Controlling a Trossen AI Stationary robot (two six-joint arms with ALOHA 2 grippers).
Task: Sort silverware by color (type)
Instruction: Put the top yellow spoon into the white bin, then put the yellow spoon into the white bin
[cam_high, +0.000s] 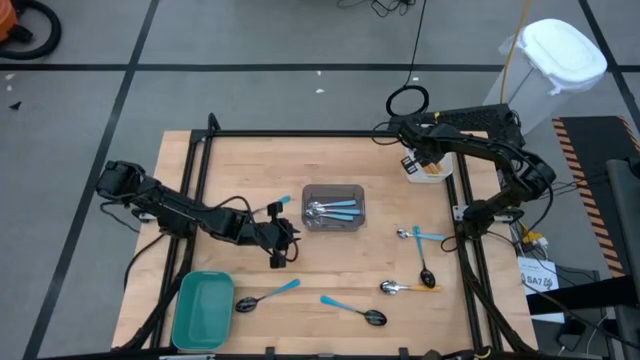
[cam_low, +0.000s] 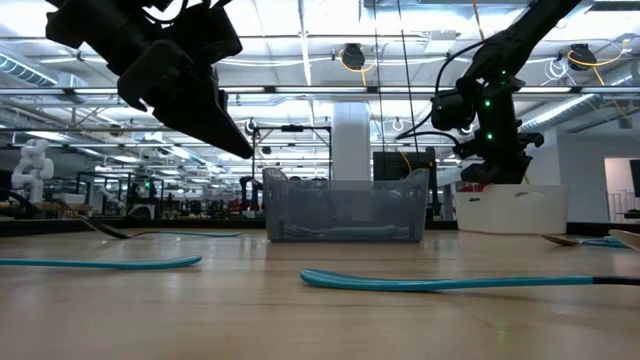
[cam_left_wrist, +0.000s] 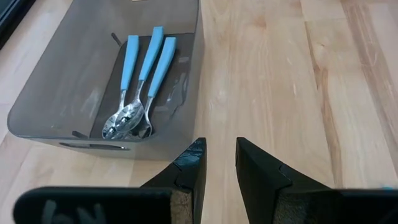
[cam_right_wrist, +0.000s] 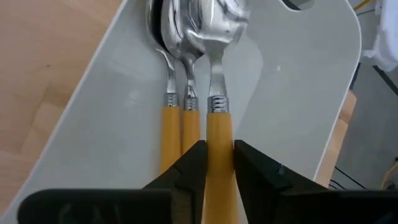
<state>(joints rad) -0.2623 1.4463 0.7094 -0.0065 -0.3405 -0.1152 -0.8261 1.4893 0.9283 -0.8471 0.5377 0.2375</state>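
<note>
My right gripper (cam_high: 428, 165) is at the table's far right, over a white container (cam_right_wrist: 292, 81), and is shut on an orange-handled silver spoon (cam_right_wrist: 217, 56). Two more orange-handled spoons (cam_right_wrist: 177, 93) lie in that container. My left gripper (cam_left_wrist: 219, 146) is open and empty, low over the bare table just left of a grey bin (cam_high: 333, 207). The bin holds three blue-handled silver spoons (cam_left_wrist: 140, 81). Several loose spoons lie flat on the table's near right part (cam_high: 410, 288). My right gripper pinches the orange handle (cam_right_wrist: 219, 134) of the spoon between its two fingers, at mid-length. The fingers lie along the handle, coming from its free end. The spoon's silver bowl (cam_right_wrist: 227, 18) is over the bowls of the two other spoons; I cannot tell whether it rests on them.
A teal tray (cam_high: 203, 310) stands at the near left corner. Loose spoons lie on the table: blue-handled ones (cam_high: 268, 295) (cam_high: 352, 308) near the front, an orange-handled one (cam_high: 410, 288), and two more (cam_high: 423, 250) near the right edge. A dark frame (cam_high: 330, 133) borders the table.
</note>
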